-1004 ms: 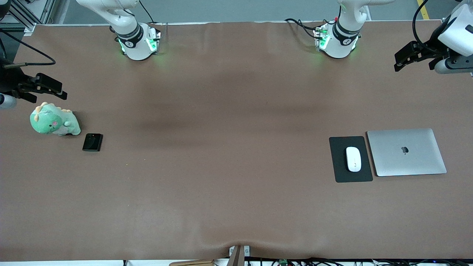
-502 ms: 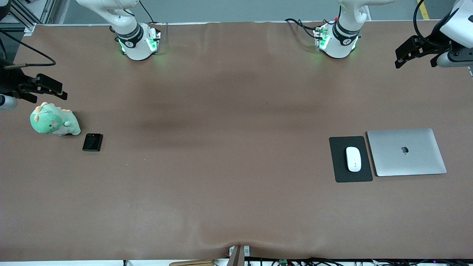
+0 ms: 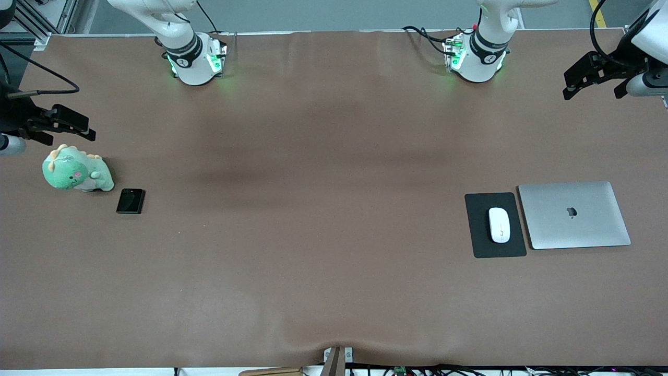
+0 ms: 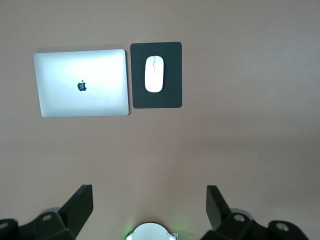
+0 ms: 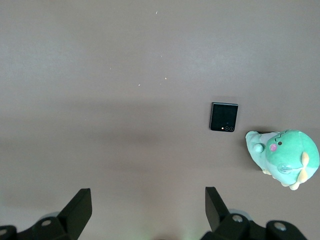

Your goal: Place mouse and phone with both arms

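Now the white oval mouse [image 3: 499, 224] is sitting on the flat black mouse pad [image 3: 477, 230], lower right of the frame, beside the closed silver laptop [image 3: 574, 215]. The small black phone [image 3: 130, 201] is lying at middle left, beside the green dinosaur plush toy [image 3: 75, 171]. This could be the finished job or one waiting. The left gripper [image 4: 150, 202], upper right, and the right gripper [image 5: 148, 202], upper left, are hanging wide open, holding nothing.

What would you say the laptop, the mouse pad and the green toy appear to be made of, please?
The laptop looks like brushed metal, judging by its silver matte sheen. The mouse pad seems to be fabric or rubber: flat, black, with no glare. The green toy looks like soft plush, being rounded and fuzzy-edged.
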Controlling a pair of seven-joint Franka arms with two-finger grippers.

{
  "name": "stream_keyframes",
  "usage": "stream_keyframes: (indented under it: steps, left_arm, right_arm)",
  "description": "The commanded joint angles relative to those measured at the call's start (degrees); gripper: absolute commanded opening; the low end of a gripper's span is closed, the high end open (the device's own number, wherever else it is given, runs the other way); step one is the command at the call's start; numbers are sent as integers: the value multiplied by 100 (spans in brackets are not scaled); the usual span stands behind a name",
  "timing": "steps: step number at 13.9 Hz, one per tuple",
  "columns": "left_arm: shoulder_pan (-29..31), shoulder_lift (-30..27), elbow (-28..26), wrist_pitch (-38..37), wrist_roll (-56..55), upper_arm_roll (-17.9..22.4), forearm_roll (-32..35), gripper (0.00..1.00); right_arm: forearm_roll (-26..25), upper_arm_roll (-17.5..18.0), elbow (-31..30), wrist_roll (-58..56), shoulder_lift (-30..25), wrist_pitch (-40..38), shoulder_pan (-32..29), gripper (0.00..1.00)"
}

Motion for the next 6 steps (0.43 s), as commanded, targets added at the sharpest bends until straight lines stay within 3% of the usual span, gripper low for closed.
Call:
stream_keyframes:
  steps: [1, 6]
  left_arm:
    - [9, 53, 161, -116, 96, -22, 5, 100]
    - [35, 27, 170, -168, 105, 30, -13, 100]
  right_arm:
    - [-68, -9, 95, -75, 47, -84, 31, 100]
    - [-68, -9, 95, -75, 55, -84, 31, 100]
